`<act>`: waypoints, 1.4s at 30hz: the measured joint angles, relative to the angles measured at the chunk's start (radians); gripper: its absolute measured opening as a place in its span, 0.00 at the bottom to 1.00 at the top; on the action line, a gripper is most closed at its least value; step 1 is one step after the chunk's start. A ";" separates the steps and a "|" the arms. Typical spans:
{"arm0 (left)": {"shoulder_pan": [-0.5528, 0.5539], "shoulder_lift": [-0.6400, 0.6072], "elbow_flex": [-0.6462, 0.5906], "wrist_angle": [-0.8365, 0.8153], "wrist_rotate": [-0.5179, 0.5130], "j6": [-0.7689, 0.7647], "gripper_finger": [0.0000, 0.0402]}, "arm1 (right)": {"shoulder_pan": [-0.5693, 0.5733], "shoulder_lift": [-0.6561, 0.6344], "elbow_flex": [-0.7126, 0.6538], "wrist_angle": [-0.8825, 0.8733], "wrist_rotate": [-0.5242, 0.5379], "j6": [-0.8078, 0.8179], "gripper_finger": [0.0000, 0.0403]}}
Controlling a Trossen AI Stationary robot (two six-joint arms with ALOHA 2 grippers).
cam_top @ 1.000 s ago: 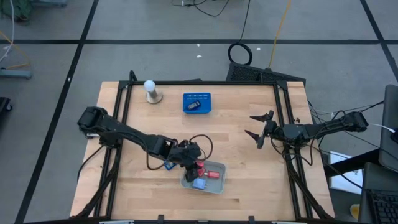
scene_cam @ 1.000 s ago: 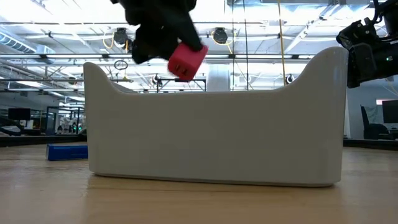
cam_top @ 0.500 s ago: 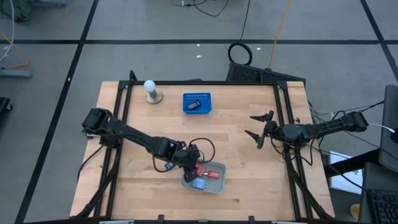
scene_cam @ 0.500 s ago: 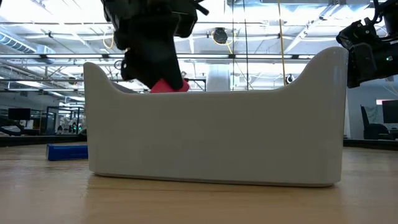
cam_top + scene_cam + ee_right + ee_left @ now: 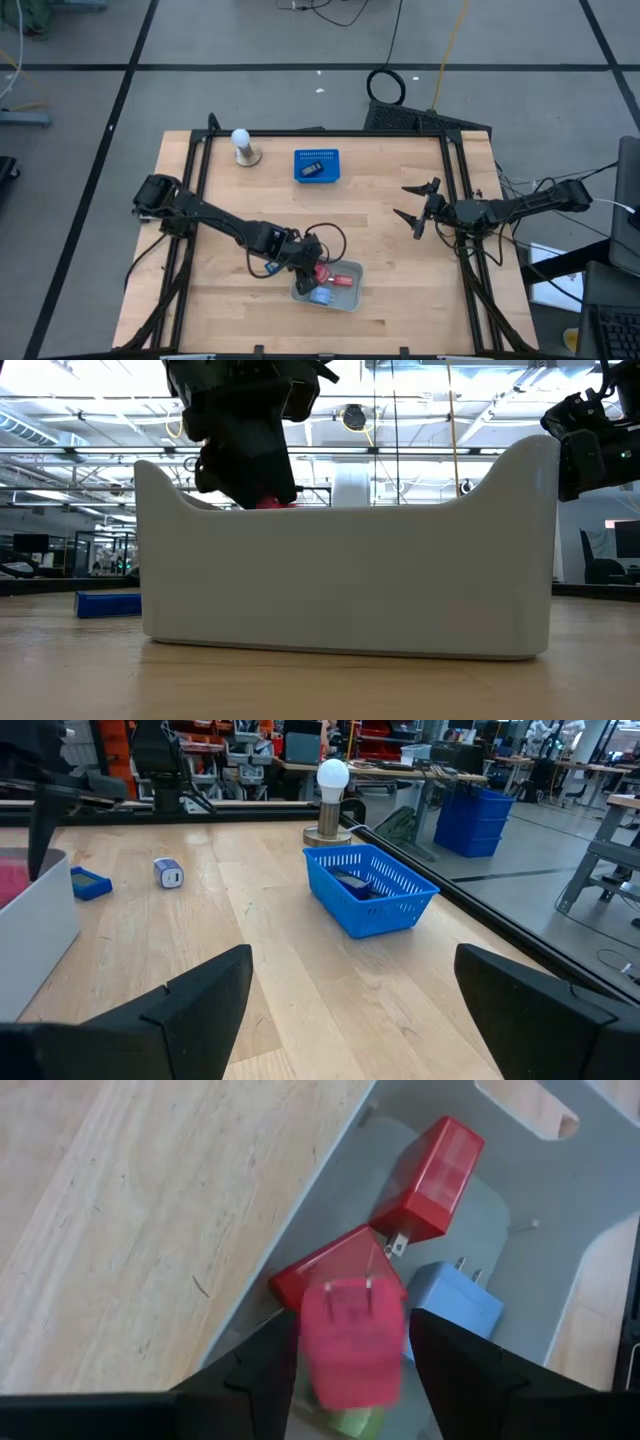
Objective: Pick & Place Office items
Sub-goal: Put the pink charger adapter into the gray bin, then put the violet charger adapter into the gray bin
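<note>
A grey tray (image 5: 327, 287) lies near the table's front edge and fills the low view (image 5: 350, 580). In it lie two red blocks (image 5: 430, 1175) (image 5: 335, 1270), a light blue block (image 5: 455, 1305) and a green piece (image 5: 345, 1420). My left gripper (image 5: 352, 1330) slants down over the tray's left part, its fingers on either side of a pink-red pronged block (image 5: 352, 1345) that shows blurred. In the low view only the block's top (image 5: 272, 503) peeks over the tray wall. My right gripper (image 5: 415, 205) waits open at the table's right side. My left gripper's fingers (image 5: 270, 1370) stand beside the two side faces of the pink-red block (image 5: 310, 1350), coming from above and slanting down. The block's pronged end faces up toward the wrist. The block is blurred between sharp fingers, and I cannot tell whether they touch it.
A blue perforated basket (image 5: 317, 165) with a dark item stands at the far middle, a white ball on a round stand (image 5: 241, 146) to its left. A small blue-and-white block (image 5: 168, 873) and a flat blue piece (image 5: 90, 883) lie on the wood left of the tray.
My left gripper has come down over the tray and tipped more steeply downward, carrying the red block from above the tray wall to behind its rim. In the last half second the gripper kept still while the block sank a little lower.
</note>
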 joint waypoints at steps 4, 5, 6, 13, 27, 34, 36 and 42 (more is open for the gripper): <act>0.000 0.000 0.000 0.002 0.001 0.000 0.47 | 0.000 0.000 0.000 0.000 0.000 0.000 0.84; 0.000 0.000 0.000 0.010 0.001 0.000 0.46 | 0.000 0.000 0.000 0.000 0.000 0.000 0.84; 0.000 -0.001 0.000 0.025 0.003 -0.001 0.45 | 0.000 0.000 0.000 0.000 0.000 0.000 0.84; 0.036 -0.106 0.000 0.132 0.039 0.004 0.39 | 0.000 0.000 0.000 0.000 0.000 0.000 0.84; 0.144 -0.282 0.000 -0.138 -0.001 0.008 0.36 | 0.000 0.000 0.000 0.000 0.000 0.000 0.84; 0.175 -0.326 0.000 -0.295 0.000 -0.007 0.38 | 0.000 0.000 0.000 -0.001 0.000 0.000 0.84; 0.183 -0.339 0.000 -0.354 0.000 0.004 0.42 | 0.000 0.000 0.000 0.000 0.000 0.000 0.84; 0.207 -0.372 0.000 -0.503 -0.003 0.087 0.57 | 0.000 0.000 0.000 0.000 0.000 0.000 0.84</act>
